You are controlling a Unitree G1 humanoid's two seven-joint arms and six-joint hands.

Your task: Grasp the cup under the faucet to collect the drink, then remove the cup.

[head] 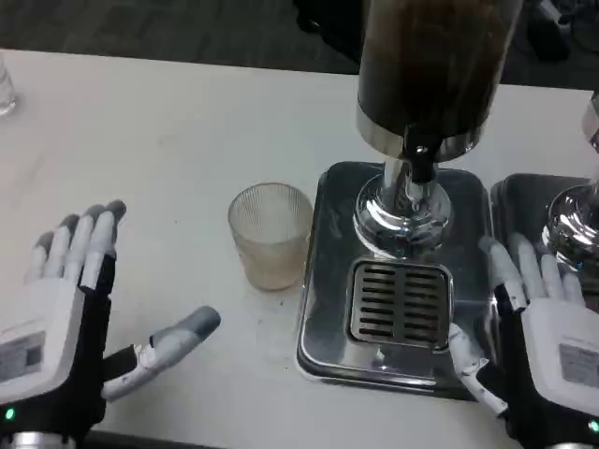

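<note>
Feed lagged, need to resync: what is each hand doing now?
Left hand: open, holding nothing, apart from the ribbed clear plastic cup.
Right hand: open, holding nothing.

The cup [270, 234] at centre looks like frosted, ribbed clear plastic; the dispenser base [328, 281] and column [402, 201] are glossy polished metal; the grille [400, 304] is slotted metal; the table [140, 140] is matt white.

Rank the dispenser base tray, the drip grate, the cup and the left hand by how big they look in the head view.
1. Base tray, clearly largest.
2. Left hand; it sits nearest the camera, so its apparent size is inflated.
3. Drip grate and cup look about alike; I won't rank them.
</note>
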